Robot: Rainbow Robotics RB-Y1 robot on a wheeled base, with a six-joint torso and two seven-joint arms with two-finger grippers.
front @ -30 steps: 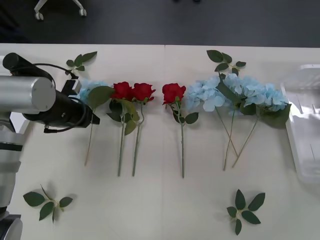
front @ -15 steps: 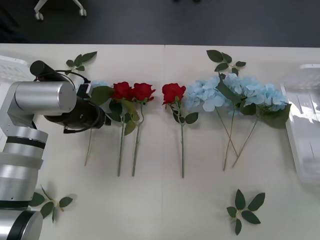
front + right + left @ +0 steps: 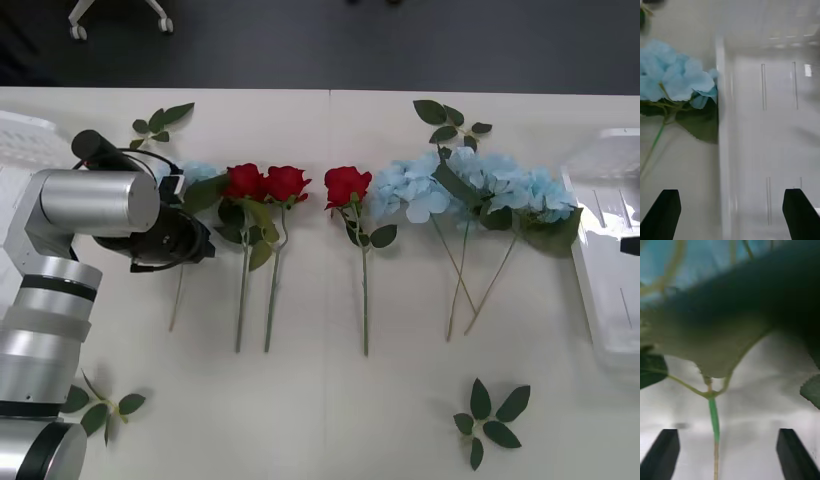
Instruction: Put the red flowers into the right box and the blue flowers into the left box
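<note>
An office or lab: white table (image 3: pixel 330 400), dark carpet, chair castors (image 3: pixel 78 32).

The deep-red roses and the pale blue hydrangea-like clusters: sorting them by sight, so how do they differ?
The deep-red roses have small, tight single heads; the pale blue hydrangea-like clusters have larger heads of many small petals. The roses' stems lie roughly parallel; the clusters' stems cross. Both lie flat on the white table with thin stems and dark leaves.

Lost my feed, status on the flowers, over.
Left claw open over leftmost blue flower's stem. Right claw open, above right box rim. Nothing boxed.
</note>
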